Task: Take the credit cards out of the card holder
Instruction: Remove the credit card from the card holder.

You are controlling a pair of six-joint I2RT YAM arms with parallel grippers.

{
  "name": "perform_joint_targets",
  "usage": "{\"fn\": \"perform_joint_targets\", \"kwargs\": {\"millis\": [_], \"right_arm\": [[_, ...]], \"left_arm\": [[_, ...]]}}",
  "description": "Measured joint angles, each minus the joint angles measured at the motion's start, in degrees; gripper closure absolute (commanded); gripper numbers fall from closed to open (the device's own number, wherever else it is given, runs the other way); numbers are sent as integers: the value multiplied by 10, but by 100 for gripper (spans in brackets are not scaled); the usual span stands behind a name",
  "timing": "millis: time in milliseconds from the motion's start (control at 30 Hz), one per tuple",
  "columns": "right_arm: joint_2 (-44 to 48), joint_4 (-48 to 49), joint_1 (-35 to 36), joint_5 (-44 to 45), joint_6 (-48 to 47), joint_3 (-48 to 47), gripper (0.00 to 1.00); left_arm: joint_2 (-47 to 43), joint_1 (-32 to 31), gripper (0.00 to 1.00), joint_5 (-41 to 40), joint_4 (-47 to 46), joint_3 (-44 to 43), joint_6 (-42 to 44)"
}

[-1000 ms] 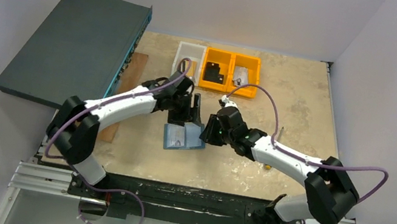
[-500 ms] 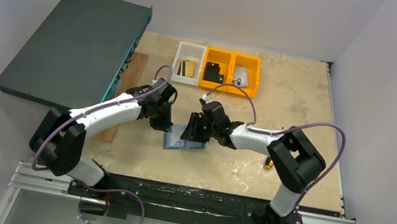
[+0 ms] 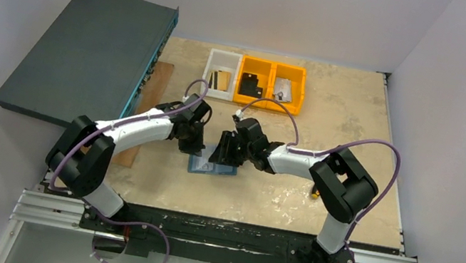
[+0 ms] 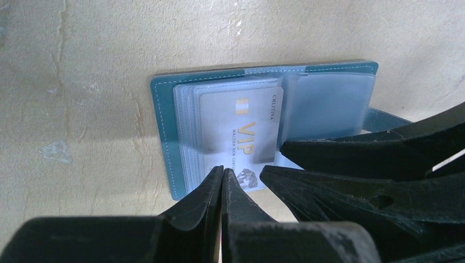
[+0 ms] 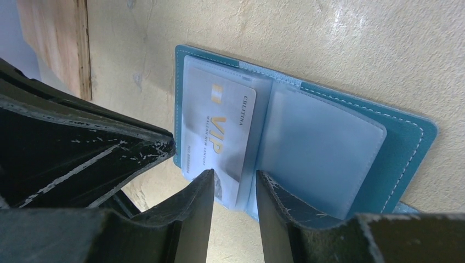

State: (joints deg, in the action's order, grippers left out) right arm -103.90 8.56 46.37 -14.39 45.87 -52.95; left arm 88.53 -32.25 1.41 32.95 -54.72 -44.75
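The card holder (image 3: 213, 168) lies open and flat on the table, teal cover (image 4: 164, 126) down and clear sleeves up. A silvery-grey credit card (image 4: 241, 123) marked VIP sits in the sleeves of one half (image 5: 219, 126); the other half (image 5: 323, 148) shows only bare sleeves. My left gripper (image 4: 224, 171) is shut, nothing between its jaws, its tips at the near edge of the sleeve stack beside the card. My right gripper (image 5: 234, 178) stands partly open, its tips straddling the card's near corner and the fold. Whether either touches the holder I cannot tell.
A large dark teal flat box (image 3: 88, 55) leans at the back left, a wooden board (image 3: 151, 88) beside it. At the back stand a white bin (image 3: 222, 64) holding a gold-tan card and two orange bins (image 3: 273, 73). A small yellow item (image 3: 314, 194) lies right.
My left gripper has shut and come down to the holder's left edge. My right gripper has swung left onto the holder and opened slightly. The holder now lies flatter.
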Motion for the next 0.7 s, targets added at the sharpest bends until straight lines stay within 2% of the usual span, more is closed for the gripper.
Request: {"fn": "perform_joint_targets", "kwargs": {"millis": [433,700], "right_arm": [[-19,19,-7,-16,11,-5,67],[-19,29,-15,-18,17,-3,70]], "left_arm": [[36,0,100,-26,-5,0,0],[48,0,100,-15,-23,-4,0]]}}
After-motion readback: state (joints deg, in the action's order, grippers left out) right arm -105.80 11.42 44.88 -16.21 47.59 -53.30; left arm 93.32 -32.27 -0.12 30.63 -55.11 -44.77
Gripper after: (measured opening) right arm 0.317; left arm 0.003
